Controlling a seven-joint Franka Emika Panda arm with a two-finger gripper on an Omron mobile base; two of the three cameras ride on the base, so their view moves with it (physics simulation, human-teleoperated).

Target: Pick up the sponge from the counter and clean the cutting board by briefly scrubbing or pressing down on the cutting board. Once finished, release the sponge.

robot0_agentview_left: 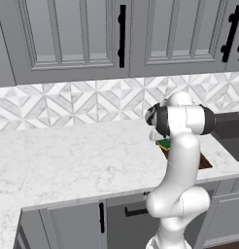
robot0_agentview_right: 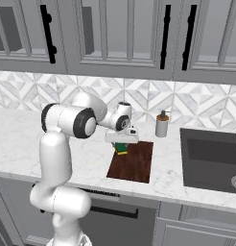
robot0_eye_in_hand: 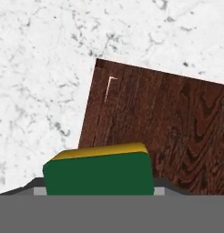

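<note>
The sponge (robot0_eye_in_hand: 98,173), green with a yellow layer along its upper edge, sits between my fingertips at the bottom of the hand view. My gripper (robot0_agentview_right: 122,145) is shut on the sponge (robot0_agentview_right: 121,148), which hides the finger pads. It hangs over the far-left corner of the dark reddish-brown cutting board (robot0_agentview_right: 134,163), close above the wood (robot0_eye_in_hand: 173,123). Whether the sponge touches the board I cannot tell. In the left base view the sponge (robot0_agentview_left: 164,144) peeks out beside my arm, and a sliver of the board (robot0_agentview_left: 205,162) shows behind it. The white marble counter (robot0_agentview_left: 68,160) surrounds the board.
A soap dispenser (robot0_agentview_right: 161,126) stands behind the board near the backsplash. The dark sink (robot0_agentview_right: 211,158) lies to the board's right. Grey upper cabinets (robot0_agentview_right: 120,33) hang above. Open marble counter (robot0_agentview_right: 24,144) stretches to the left.
</note>
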